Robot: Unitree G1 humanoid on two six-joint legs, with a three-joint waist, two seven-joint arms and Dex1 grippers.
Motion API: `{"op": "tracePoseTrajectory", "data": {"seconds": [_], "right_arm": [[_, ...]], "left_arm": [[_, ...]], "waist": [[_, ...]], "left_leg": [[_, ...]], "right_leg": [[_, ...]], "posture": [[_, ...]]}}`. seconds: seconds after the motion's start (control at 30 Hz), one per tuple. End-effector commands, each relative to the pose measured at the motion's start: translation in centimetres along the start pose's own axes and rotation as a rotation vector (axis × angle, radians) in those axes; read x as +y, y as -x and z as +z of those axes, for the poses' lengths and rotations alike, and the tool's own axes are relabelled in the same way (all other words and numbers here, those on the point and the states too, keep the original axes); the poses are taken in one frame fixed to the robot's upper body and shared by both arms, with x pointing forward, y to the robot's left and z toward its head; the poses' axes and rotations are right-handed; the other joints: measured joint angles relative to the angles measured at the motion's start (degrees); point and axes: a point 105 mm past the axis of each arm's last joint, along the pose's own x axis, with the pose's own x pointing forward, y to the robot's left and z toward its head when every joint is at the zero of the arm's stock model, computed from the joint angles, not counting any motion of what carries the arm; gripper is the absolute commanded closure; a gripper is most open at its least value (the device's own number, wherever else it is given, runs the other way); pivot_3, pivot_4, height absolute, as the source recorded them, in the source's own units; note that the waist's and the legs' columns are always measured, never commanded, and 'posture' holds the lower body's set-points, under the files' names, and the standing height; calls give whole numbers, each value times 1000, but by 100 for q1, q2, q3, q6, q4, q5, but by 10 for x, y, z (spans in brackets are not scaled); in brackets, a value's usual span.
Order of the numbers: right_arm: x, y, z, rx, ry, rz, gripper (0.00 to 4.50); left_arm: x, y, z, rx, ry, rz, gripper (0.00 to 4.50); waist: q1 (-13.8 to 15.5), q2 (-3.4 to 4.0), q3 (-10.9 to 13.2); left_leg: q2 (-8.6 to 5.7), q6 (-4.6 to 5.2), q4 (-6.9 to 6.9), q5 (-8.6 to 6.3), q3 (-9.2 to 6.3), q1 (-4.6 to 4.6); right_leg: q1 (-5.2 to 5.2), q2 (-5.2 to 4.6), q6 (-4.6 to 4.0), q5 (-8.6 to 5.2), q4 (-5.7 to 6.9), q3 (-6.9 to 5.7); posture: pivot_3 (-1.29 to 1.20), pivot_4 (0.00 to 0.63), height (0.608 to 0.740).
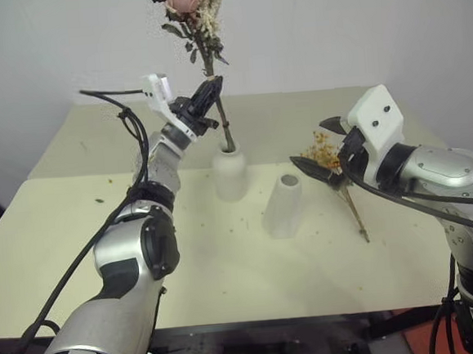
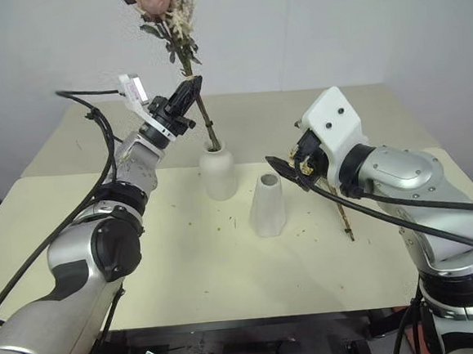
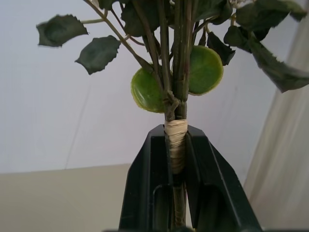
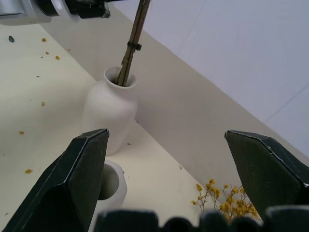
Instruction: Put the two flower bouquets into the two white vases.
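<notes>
Left eye view gives us, from left to right, the left end effector (image 1: 209,97) clenched on the rose bouquet (image 1: 195,33), its stems already inside the bottle-shaped vase (image 1: 229,172). Next stands the empty cone vase (image 1: 283,207), then the right end effector (image 1: 322,150) spread wide and holding nothing, with the yellow bouquet (image 1: 334,169) lying on the tabletop (image 1: 228,276) behind it. We judge a tilted release could tip the vase. Rose blooms are cut off above.
</notes>
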Motion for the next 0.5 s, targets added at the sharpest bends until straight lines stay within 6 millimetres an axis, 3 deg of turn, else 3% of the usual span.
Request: {"op": "tracePoseTrajectory", "data": {"seconds": [0.03, 0.5], "right_arm": [[-6, 6, 12, -46, 24, -43, 0], [-8, 6, 11, -46, 13, -59, 0]], "left_arm": [[-2, -4, 13, -44, -1, -10, 4375], [-1, -1, -27, 141, -147, 30, 4375]], "waist": [[3, 0, 0], [13, 0, 0]], "left_leg": [[0, 0, 0, 0, 0, 0], [-1, 0, 0, 0, 0, 0]], "right_leg": [[0, 0, 0, 0, 0, 0], [1, 0, -11, 7, 0, 0]], "posture": [[0, 150, 740], [0, 150, 740]]}}
